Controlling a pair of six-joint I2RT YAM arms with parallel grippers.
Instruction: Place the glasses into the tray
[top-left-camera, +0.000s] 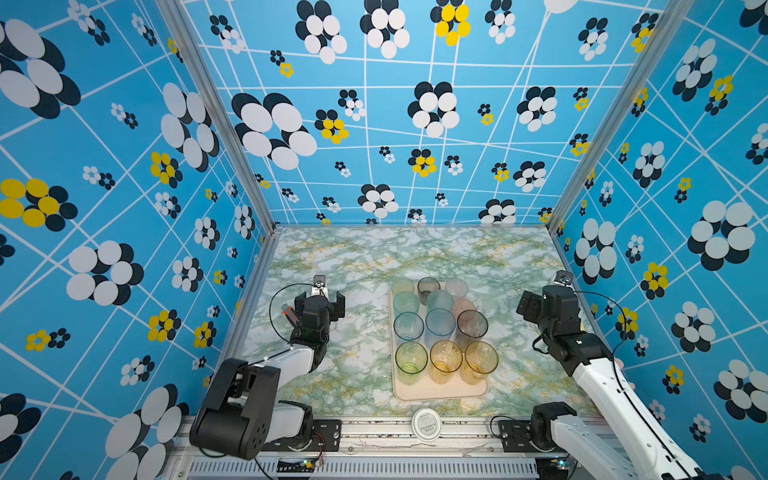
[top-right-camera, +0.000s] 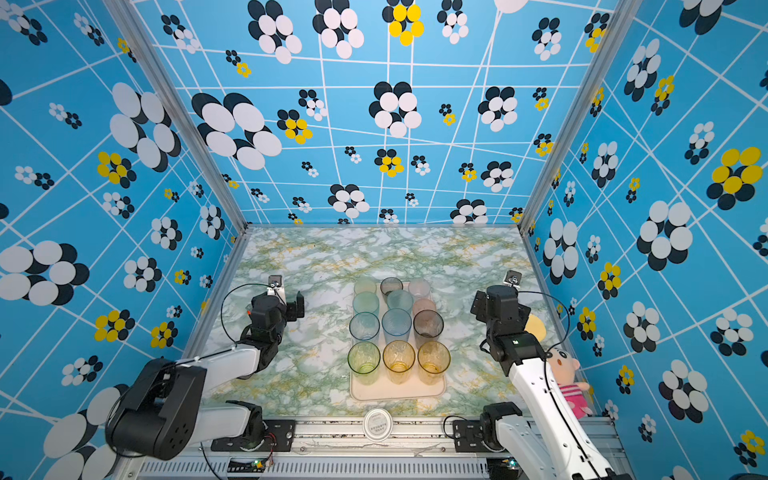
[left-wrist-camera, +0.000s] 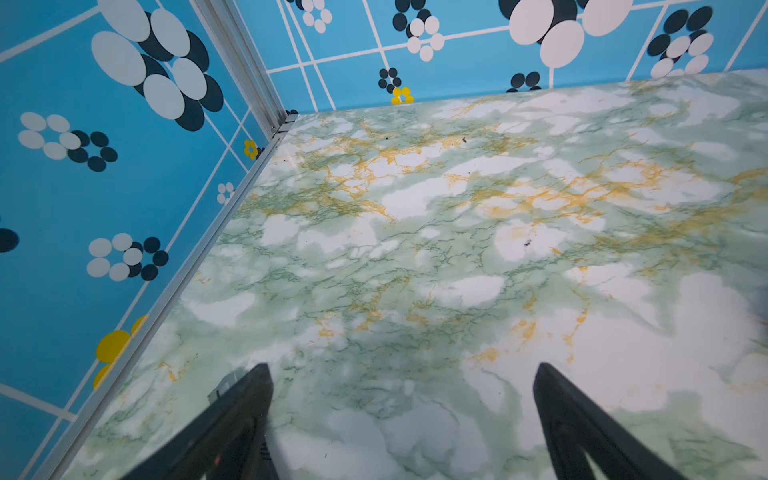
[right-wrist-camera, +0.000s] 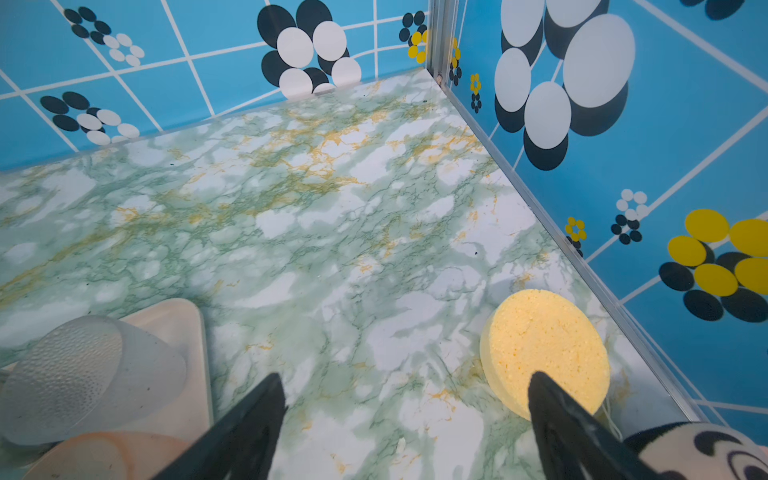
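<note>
I see the glasses (top-left-camera: 439, 326) standing in the tray (top-left-camera: 440, 394) (rows of three). My left gripper (left-wrist-camera: 402, 368) and right gripper (right-wrist-camera: 405, 376) both gape wide, holding nothing.

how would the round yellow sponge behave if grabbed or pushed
The yellow sponge shows a pitted, porous face, so it is probably soft, light and squashable. It seems to lie flat on the table, so a push would likely slide it, not roll it.

White links (top-left-camera: 296, 360), black joints (top-left-camera: 237, 409), looped cables (top-left-camera: 270, 309)
</note>
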